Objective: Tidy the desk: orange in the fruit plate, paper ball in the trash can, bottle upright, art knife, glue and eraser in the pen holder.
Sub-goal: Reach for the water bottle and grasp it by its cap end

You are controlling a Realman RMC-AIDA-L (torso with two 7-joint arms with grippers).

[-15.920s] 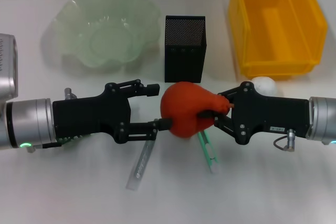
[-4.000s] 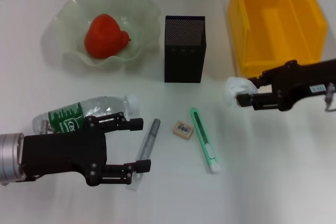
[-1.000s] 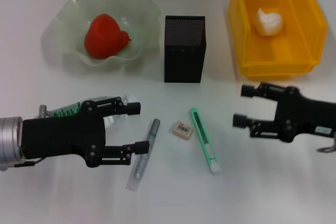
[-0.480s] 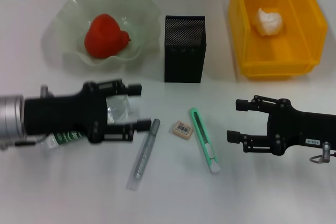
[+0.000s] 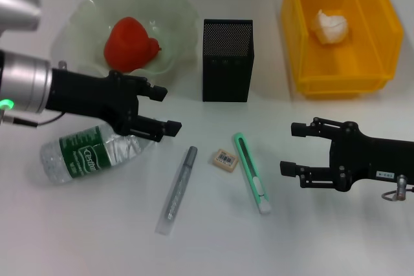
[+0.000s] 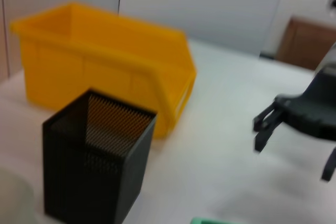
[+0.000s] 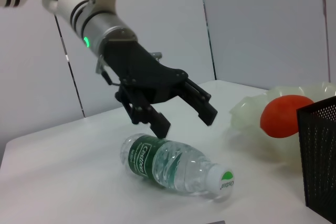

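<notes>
My left gripper (image 5: 160, 109) hangs with fingers spread wide and empty above the cap end of the bottle (image 5: 90, 153), which lies on its side on the table (image 5: 323, 237); in the right wrist view there is a clear gap between my fingers (image 7: 202, 107) and the bottle (image 7: 173, 163). My right gripper (image 5: 292, 148) is also wide open and empty, near the table's right side, with free space between it and the knife (image 5: 251, 174). The eraser (image 5: 224, 158) lies just beside the knife, and the glue (image 5: 177, 189) lies apart to their left; around these three the table is open. The holder (image 5: 227, 61) stands between the plate (image 5: 174, 11), with the orange (image 5: 131, 43) inside it, and the bin (image 5: 310, 43), where the paper ball (image 5: 330, 27) rests. My left arm covers part of the plate's front rim and the bottle's cap in the head view. The bin's top edge is cut off by the frame.
</notes>
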